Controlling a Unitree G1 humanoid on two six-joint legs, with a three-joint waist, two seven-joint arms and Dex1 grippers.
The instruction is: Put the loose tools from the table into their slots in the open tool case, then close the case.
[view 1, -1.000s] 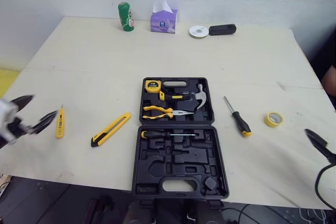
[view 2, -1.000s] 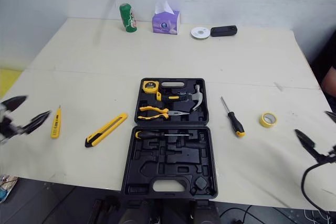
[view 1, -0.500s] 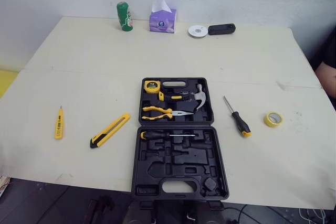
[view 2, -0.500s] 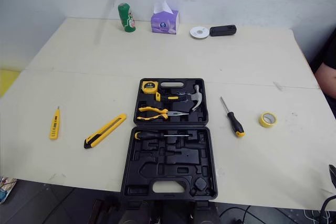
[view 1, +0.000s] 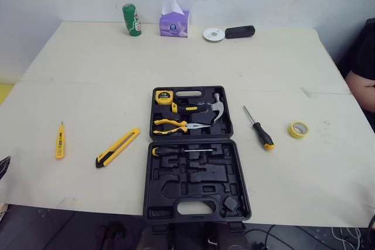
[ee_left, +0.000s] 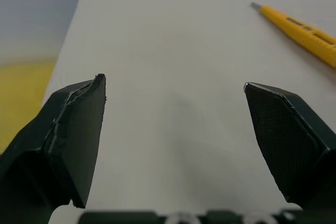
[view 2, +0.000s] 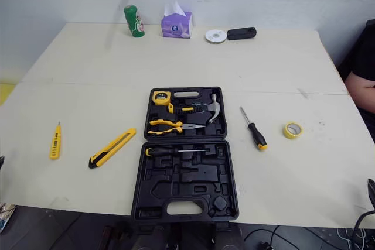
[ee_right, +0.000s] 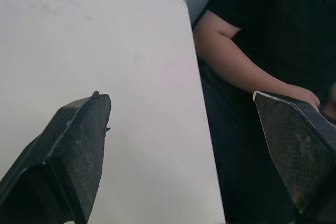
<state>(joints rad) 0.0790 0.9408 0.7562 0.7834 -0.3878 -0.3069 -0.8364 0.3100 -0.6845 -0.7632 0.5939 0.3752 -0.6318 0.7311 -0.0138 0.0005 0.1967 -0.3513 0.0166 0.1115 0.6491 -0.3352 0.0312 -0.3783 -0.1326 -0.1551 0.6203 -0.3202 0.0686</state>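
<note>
Around one open tool case [view 1: 176,187], four loose tools [view 1: 118,147]

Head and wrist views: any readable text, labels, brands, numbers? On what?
No text can be read in these pictures.
green can: red and white label, too small to read.
tissue box: round print, blurred.
tape measure: face label too small to read.
yellow tester pen: dark markings, unreadable.

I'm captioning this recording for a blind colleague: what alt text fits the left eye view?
An open black tool case lies mid-table, holding a tape measure, hammer, pliers and a stowed screwdriver. Loose on the table: a yellow tester pen and utility knife on the robot's left, a black-handled screwdriver and yellow tape roll on its right.
</note>
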